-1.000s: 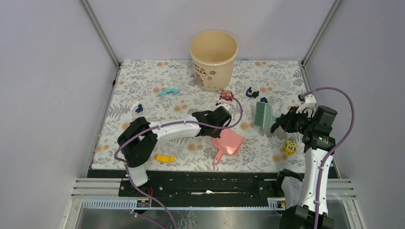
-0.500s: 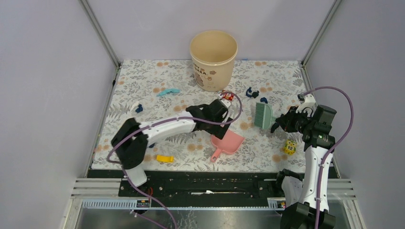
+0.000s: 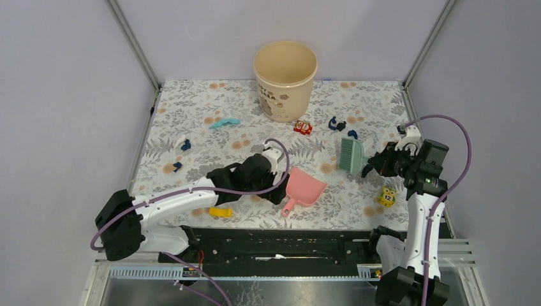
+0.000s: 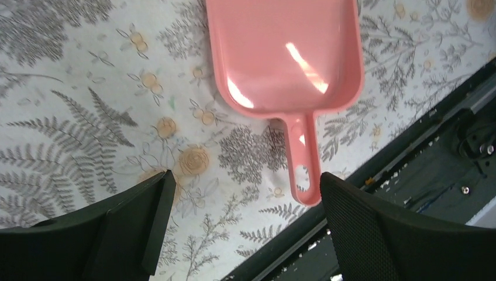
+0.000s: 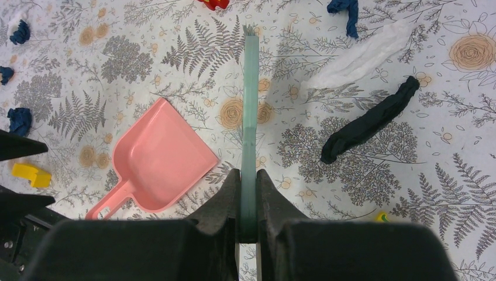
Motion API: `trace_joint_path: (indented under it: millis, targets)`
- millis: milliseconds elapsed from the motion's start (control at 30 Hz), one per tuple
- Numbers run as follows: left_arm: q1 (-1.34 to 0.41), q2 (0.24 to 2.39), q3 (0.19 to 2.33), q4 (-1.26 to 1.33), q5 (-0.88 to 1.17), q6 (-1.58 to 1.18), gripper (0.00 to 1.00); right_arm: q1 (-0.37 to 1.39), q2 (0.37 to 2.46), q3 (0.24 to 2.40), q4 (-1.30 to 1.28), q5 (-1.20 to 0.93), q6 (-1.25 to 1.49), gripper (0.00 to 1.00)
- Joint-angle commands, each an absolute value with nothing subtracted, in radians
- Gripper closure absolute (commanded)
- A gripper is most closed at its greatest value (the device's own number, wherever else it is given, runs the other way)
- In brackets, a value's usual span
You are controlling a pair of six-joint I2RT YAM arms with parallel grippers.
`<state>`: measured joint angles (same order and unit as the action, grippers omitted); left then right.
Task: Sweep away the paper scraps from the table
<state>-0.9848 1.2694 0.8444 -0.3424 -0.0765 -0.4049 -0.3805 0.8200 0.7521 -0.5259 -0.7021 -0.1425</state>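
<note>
Your surface [image 3: 191, 108], under its leaf-and-flower cloth, fills the middle of the top view. A beige bucket [image 3: 285, 80] stands upright at its far edge, near the centre.

Your left claw [image 4: 243, 199] is low over the near middle with its fingers spread wide and nothing between the pads. The pink dustpan [image 3: 305, 189] lies flat just beside it. From the left wrist you see the handle end of the pan in the gap between the fingers.

Your right claw [image 5: 248, 193] is pressed together on the green brush [image 5: 251, 117], pinching its handle. The brush head points away towards the middle, right of the dustpan. You cannot tell whether the bristles touch the cloth.

A red cube [image 3: 303, 127] sits just in front of the bucket. A yellow cube [image 3: 386, 196] sits near the right edge, and a flat yellow piece [image 3: 220, 211] near the front edge.

The paper scraps [image 3: 337, 123] are all on the cloth and none is in the dustpan. There are dark navy bits beyond the brush head and two more well apart on the left. A light-blue strip [image 3: 224, 122] lies left of the bucket.
</note>
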Motion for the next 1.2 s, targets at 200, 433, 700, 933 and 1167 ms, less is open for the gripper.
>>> trace_joint_path:
  millis: [200, 433, 700, 933, 1167]
  targets:
    - [-1.021, 1.328, 0.882, -0.407, -0.303, -0.538, 0.01, -0.383, 0.804, 0.763, -0.511, -0.744, -0.169, 1.00]
    - [-1.055, 1.402, 0.798, -0.427, -0.356, -0.700, 0.01, -0.384, 0.798, 0.762, -0.511, -0.749, -0.172, 1.00]
    - [-1.055, 1.344, 0.631, -0.153, -0.168, -0.649, 0.01, -0.384, 0.798, 0.763, -0.514, -0.759, -0.176, 1.00]
    - [-1.063, 1.183, 0.425, 0.044, -0.331, -0.781, 0.01, -0.384, 0.799, 0.763, -0.516, -0.761, -0.178, 1.00]
    - [-1.063, 1.289, 0.378, 0.158, -0.217, -0.861, 0.01, -0.384, 0.814, 0.768, -0.522, -0.771, -0.184, 1.00]
